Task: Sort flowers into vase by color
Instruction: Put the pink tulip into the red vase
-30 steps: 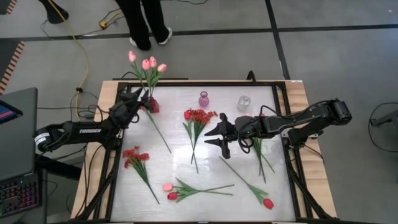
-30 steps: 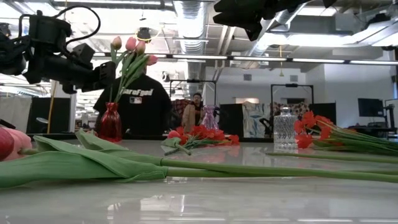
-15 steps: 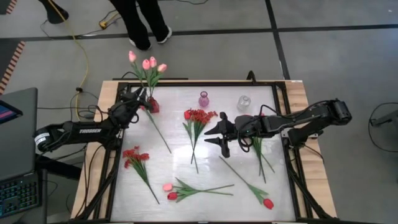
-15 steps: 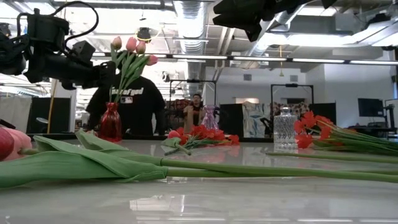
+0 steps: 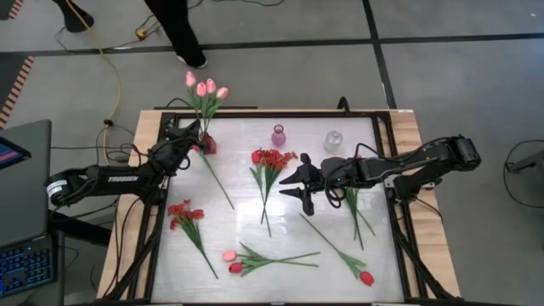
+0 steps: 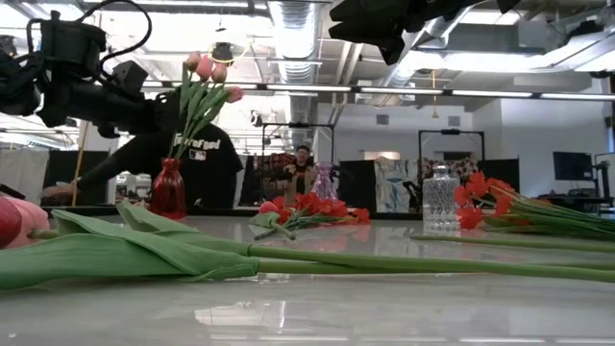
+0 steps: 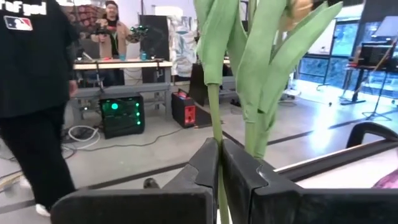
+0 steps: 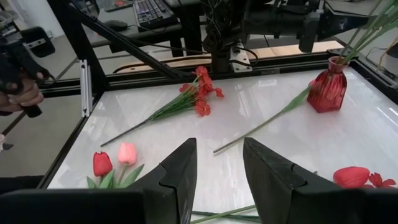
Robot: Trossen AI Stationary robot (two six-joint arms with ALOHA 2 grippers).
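High view is showing the left gripper (image 5: 190, 140) clenching the green stems of the pink tulips (image 5: 205, 87) standing in the red vase (image 5: 206, 143) at the desk's (image 5: 289, 217) far left corner. Right gripper (image 5: 303, 197) is hanging released mid-desk, beside the red blossom spray (image 5: 270, 159), with the purple vase (image 5: 278, 135) and clear vase (image 5: 333, 140) behind. Other flowers are lying scattered flat across the desk, while a person (image 6: 197, 159) is leaning just beyond it.

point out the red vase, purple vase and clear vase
red vase (image 5: 208, 144), high view, on its body beside the stems
purple vase (image 5: 279, 135), high view, on its rim
clear vase (image 6: 440, 201), low view, on its ribbed body
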